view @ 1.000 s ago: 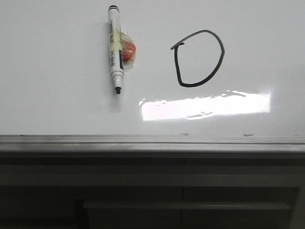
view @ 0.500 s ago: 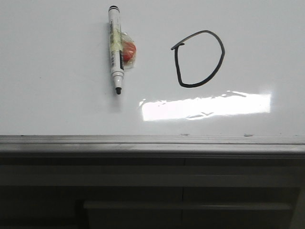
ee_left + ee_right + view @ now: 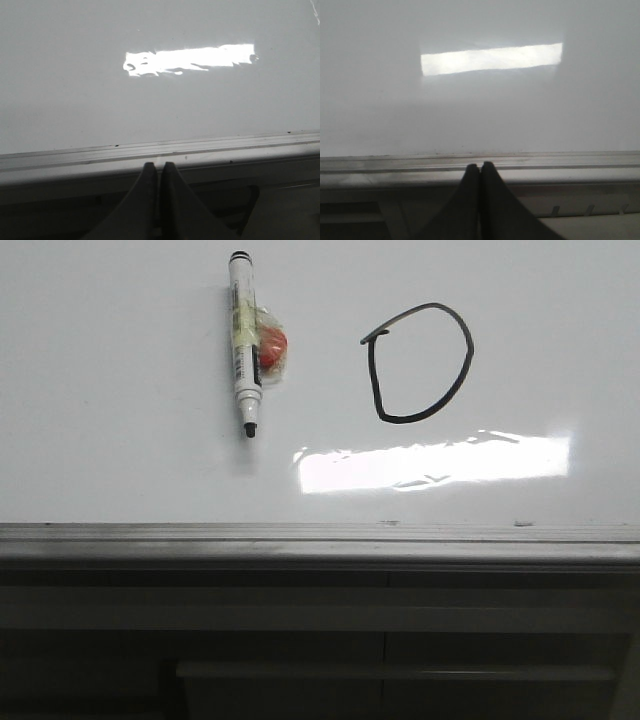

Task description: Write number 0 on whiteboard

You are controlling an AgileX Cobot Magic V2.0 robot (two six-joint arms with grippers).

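1. You see the large glossy white whiteboard (image 3: 120,440) lying flat, with a bright rectangular glare patch (image 3: 430,462) on its near right part and a grey metal edge rail (image 3: 320,540) along its near side.
2. The number 0 (image 3: 418,362), a thin black hand-drawn loop with a flat left side and a small tick at top left, sits on the far right part of the board, just beyond the glare.
3. To its left, well apart, lies a white marker with a black tip (image 3: 243,340), tip pointing near; a small orange-red piece in clear wrap (image 3: 270,348) touches its right side.
4. Your left gripper (image 3: 159,172) has its fingers pressed together, holding nothing, over the rail.
5. Your right gripper (image 3: 480,172) is likewise pinched closed and empty, over the rail.
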